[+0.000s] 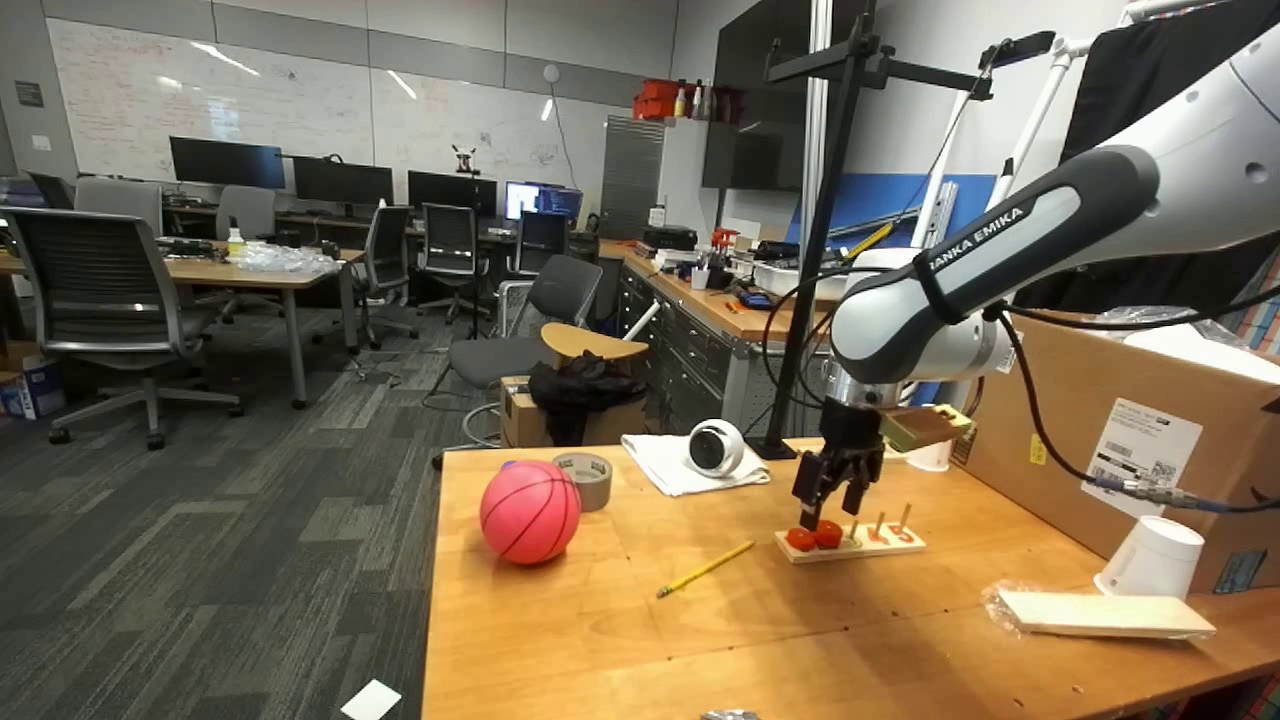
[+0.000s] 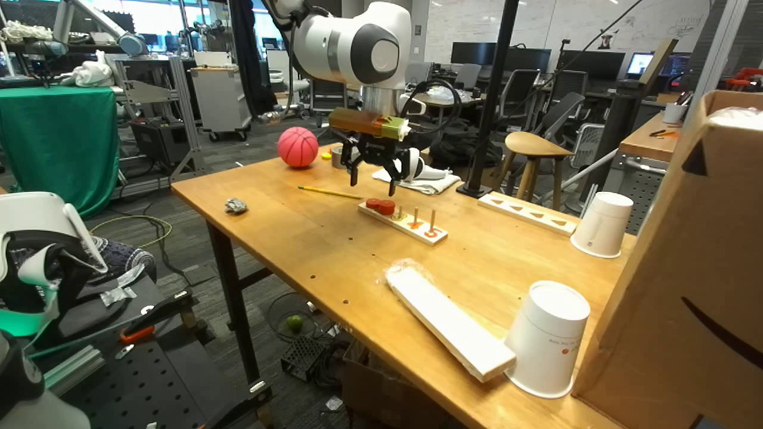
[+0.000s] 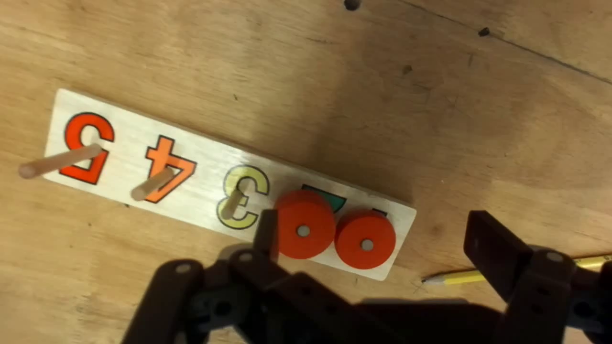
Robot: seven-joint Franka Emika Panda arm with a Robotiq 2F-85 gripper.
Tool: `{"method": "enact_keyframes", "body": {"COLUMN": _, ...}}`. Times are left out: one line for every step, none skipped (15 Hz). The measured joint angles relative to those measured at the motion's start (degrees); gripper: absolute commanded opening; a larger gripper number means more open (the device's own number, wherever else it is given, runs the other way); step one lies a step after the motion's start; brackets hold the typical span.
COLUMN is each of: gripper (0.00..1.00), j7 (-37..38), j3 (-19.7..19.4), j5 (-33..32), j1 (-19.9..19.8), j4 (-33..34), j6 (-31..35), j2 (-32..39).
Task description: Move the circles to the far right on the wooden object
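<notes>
Two red circles [image 3: 306, 216] beneath the pincer [image 2: 372, 187]

"Is this an office? I see mesh-backed office chairs [image 1: 95, 280], a row of monitors [image 1: 343, 184], a whiteboard [image 1: 290, 110] with red handwriting, even a carpeted floor [image 1: 330, 560]."

"Furnished like one, yes, but it's a robotics lab. A Franka Emika robot arm [image 1: 1050, 225] reaches over the wooden desk [image 1: 560, 640]."

"Anything else that says lab?"

"A black post [image 2: 489, 107] stands at the desk's edge, a black perforated plate [image 2: 140, 387] shows in an exterior view, and there's a dark drawer cabinet [image 1: 700, 350] with a crowded top."
</notes>
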Motion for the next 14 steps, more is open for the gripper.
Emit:
{"method": "enact_keyframes", "body": {"gripper": 1.00, "j7": -1.2, "j3": 0.5, "j5": 0.0, "j1": 0.0, "j4": -0.6, "j6": 1.7, "j2": 0.2}}
{"method": "enact_keyframes", "body": {"gripper": 1.00, "j7": -2.7, "j3": 0.9, "j5": 0.0, "j1": 0.0, "j4": -1.1, "j6": 3.5, "j2": 0.4}}
{"method": "enact_keyframes", "body": {"gripper": 1.00, "j7": -4.6, "j3": 1.2, "j5": -0.1, "j1": 0.0, "j4": -1.4, "j6": 5.2, "j2": 0.7}}
{"method": "enact_keyframes", "body": {"gripper": 1.00, "j7": -6.6, "j3": 1.2, "j5": -0.2, "j1": 0.0, "j4": -1.5, "j6": 6.5, "j2": 0.9}}
{"method": "enact_keyframes", "body": {"gripper": 1.00, "j7": -8.9, "j3": 1.2, "j5": -0.5, "j1": -0.2, "j4": -1.4, "j6": 7.2, "j2": 1.1}}
{"method": "enact_keyframes", "body": {"gripper": 1.00, "j7": -11.3, "j3": 1.2, "j5": -0.7, "j1": -0.6, "j4": -1.3, "j6": 7.7, "j2": 1.3}}
{"method": "enact_keyframes", "body": {"gripper": 1.00, "j7": -14.0, "j3": 1.2, "j5": -0.9, "j1": -1.1, "j4": -1.2, "j6": 7.7, "j2": 1.4}}
{"method": "enact_keyframes", "body": {"gripper": 1.00, "j7": -16.7, "j3": 1.3, "j5": -1.0, "j1": -1.8, "j4": -1.0, "j6": 7.7, "j2": 1.5}}
{"method": "enact_keyframes", "body": {"gripper": 1.00, "j7": -19.6, "j3": 1.7, "j5": -0.9, "j1": -2.9, "j4": -0.7, "j6": 7.5, "j2": 1.6}}
{"method": "enact_keyframes", "body": {"gripper": 1.00, "j7": -22.5, "j3": 2.2, "j5": -0.6, "j1": -4.0, "j4": -0.4, "j6": 7.2, "j2": 1.7}}
{"method": "enact_keyframes", "body": {"gripper": 1.00, "j7": -25.4, "j3": 2.8, "j5": 0.0, "j1": -5.1, "j4": -0.2, "j6": 6.9, "j2": 1.8}}
{"method": "enact_keyframes", "body": {"gripper": 1.00, "j7": -28.0, "j3": 3.4, "j5": 0.8, "j1": -6.0, "j4": 0.0, "j6": 6.4, "j2": 2.0}}
{"method": "enact_keyframes", "body": {"gripper": 1.00, "j7": -30.2, "j3": 3.9, "j5": 1.2, "j1": -6.5, "j4": 0.1, "j6": 6.2, "j2": 2.2}}
{"method": "enact_keyframes", "body": {"gripper": 1.00, "j7": -32.1, "j3": 4.3, "j5": 1.4, "j1": -6.7, "j4": 0.2, "j6": 6.0, "j2": 2.4}}
